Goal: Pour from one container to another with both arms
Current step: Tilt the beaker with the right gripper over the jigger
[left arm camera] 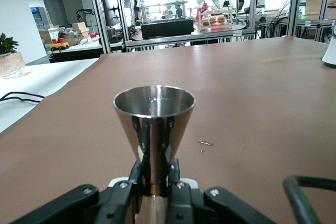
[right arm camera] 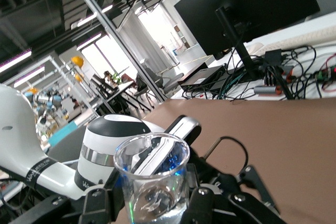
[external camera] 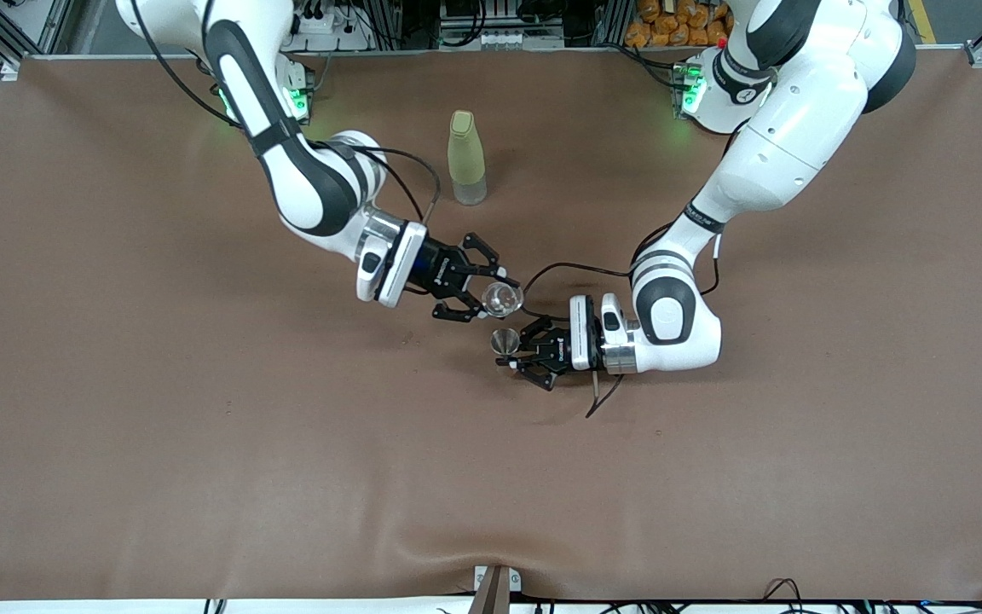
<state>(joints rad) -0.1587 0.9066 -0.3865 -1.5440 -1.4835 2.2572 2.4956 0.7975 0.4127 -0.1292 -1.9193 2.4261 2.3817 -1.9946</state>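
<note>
Colourless, see-through glass cup [external camera: 503, 298] between black fingers [external camera: 491, 271]; shiny silver jigger [external camera: 505, 341] between black fingers [external camera: 515, 365]. Pale yellow-green bottle [external camera: 466, 157] on plain brown table cover [external camera: 201, 426]. White arms [external camera: 798, 128] banded black.

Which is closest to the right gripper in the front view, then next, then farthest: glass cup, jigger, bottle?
1. Glass cup: held in the right gripper.
2. Jigger: just beside the cup, held by the left gripper.
3. Bottle: standing on the table toward the robots' bases.

Both pincers [external camera: 491, 294] [external camera: 515, 351] clamped, close together
</note>
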